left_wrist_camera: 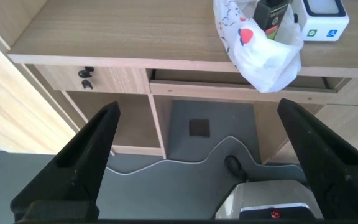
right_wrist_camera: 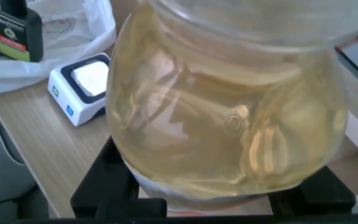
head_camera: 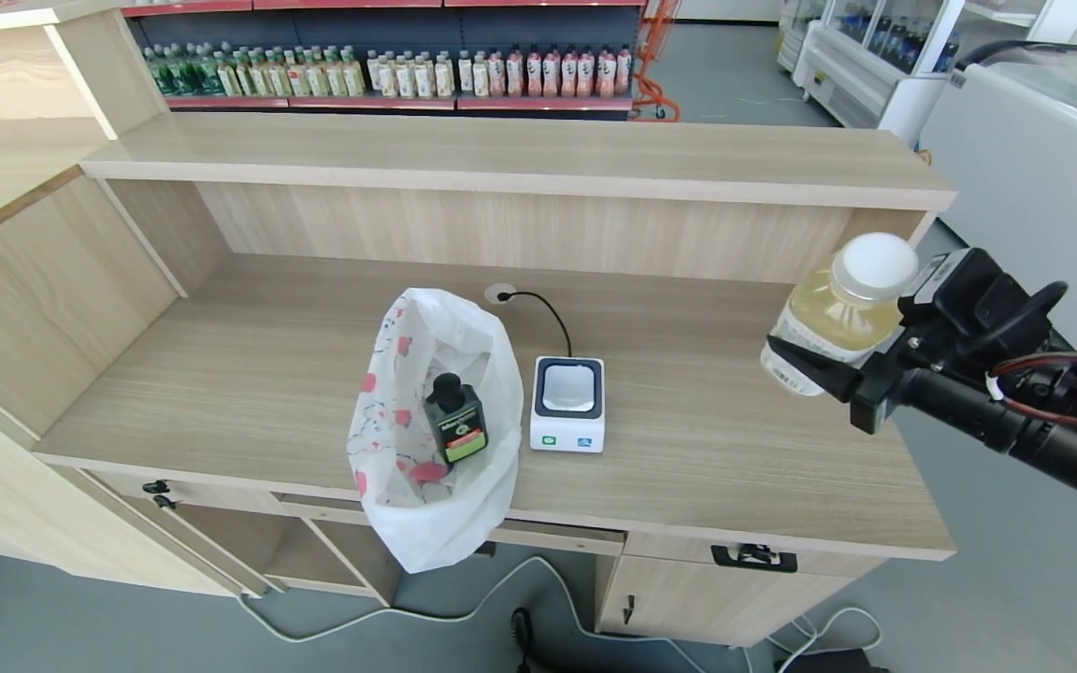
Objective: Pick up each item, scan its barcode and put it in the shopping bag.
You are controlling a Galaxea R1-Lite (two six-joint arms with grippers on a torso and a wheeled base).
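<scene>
Bottle (head_camera: 842, 308) of pale yellow liquid is pinched in the right gripper (head_camera: 842, 369) above the wooden tabletop's (head_camera: 707, 449) right end. Shopping bag (head_camera: 426, 411) sits at the near edge and holds a dark bottle (head_camera: 456, 421). Scanner (head_camera: 567, 404) stands just right of it. Left gripper (left_wrist_camera: 199, 112) is spread, in front of the near edge. Drink shelves (head_camera: 389, 75) and freezers (head_camera: 875, 65) stand behind.

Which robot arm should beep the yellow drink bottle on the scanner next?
Probably the right. The right gripper grips the bottle, held up to the right of the scanner. The left gripper is open and empty, raised in front of the counter.
</scene>
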